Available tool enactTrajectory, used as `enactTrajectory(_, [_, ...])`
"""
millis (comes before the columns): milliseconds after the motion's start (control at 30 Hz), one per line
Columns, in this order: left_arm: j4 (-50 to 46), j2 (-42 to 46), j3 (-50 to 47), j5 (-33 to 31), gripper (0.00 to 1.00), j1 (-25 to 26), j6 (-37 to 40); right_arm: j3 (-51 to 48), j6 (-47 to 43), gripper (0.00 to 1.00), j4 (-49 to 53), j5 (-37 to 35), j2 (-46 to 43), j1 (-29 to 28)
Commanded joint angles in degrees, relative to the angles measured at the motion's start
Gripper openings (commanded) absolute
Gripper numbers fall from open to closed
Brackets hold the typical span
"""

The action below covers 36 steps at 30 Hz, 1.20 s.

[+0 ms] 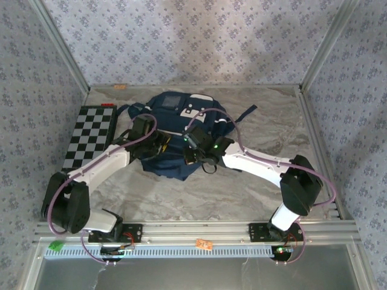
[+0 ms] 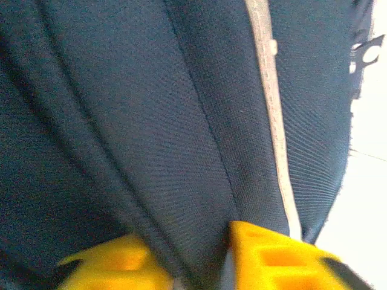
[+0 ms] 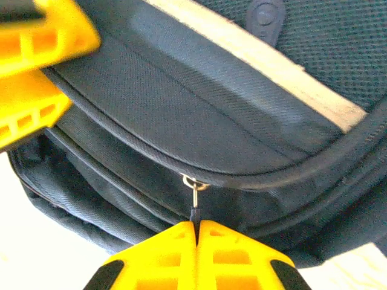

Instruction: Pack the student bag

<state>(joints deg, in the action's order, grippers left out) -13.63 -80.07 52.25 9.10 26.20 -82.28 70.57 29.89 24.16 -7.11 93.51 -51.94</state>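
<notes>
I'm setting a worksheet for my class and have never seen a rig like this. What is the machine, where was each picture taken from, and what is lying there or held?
Two robot arms are bolted at a table's near edge. The overhead picture looks down on them; the other two come from a camera on each wrist, so yellow fingers show. On the marbled table lie a navy student bag and a checkerboard. The right gripper is shut on the bag's zip pull. The left gripper straddles a fabric fold; whether it grips is unclear.
</notes>
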Motion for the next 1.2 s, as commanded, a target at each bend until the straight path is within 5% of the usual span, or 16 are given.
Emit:
enactTrajectory(0, [-3.02,-0.27,3.44,-4.05,0.10,-2.07,3.10,-1.57,-4.14,0.00,4.19,-5.15,-2.37,2.41])
enactTrajectory(67, [-5.97,0.91,4.89,-3.36,0.00,-4.23,8.56,-4.21,-6.97,0.00,3.72,-6.05,-3.73,5.04])
enactTrajectory(200, [-13.68,0.60,9.20,-0.79,0.00,-9.63,20.94,-6.58,-11.07,0.00,2.02,-8.27,-4.72,11.66])
enactTrajectory(433, [-14.95,-2.50,12.28,5.22,0.01,-11.23,26.98,2.47,-15.10,0.00,-4.67,-6.00,2.96,15.93])
enactTrajectory(533, [-14.33,-1.40,11.49,6.41,0.15,-11.17,27.79,1.84,-15.89,0.01,-5.57,-3.16,-0.81,15.11])
enactTrajectory(600, [-13.34,-0.70,10.71,6.63,0.18,-10.99,27.96,-0.58,-15.67,0.12,-6.74,-2.34,-4.19,14.74])
enactTrajectory(667, [-15.40,-1.12,11.43,6.76,0.39,-11.48,28.15,-1.75,-16.27,0.25,-5.97,1.64,-5.52,15.23])
enactTrajectory(767, [-16.02,1.63,10.14,5.55,0.63,-12.33,29.49,-1.18,-14.32,0.44,3.12,-2.32,-6.42,15.68])
enactTrajectory(800, [-16.98,3.54,9.83,3.00,0.73,-12.44,30.73,-2.70,-13.03,0.56,3.43,-2.96,-8.12,17.25])
enactTrajectory(833, [-20.03,5.41,10.19,-1.05,0.96,-12.67,32.25,-5.72,-12.09,0.73,2.89,-5.23,-10.51,18.98])
enactTrajectory(933, [-28.22,11.11,10.94,-18.30,1.00,-15.47,36.86,-13.04,-12.86,0.97,-1.19,-20.27,-18.11,23.09])
enactTrajectory(1000, [-25.88,14.34,6.67,-33.39,1.00,-17.75,40.15,-19.06,-14.60,1.00,-7.92,-26.26,-20.94,29.05])
enactTrajectory(1167, [1.49,15.13,-11.61,-44.59,1.00,-25.39,57.62,-36.31,-21.02,1.00,-36.03,-21.47,-20.24,45.87])
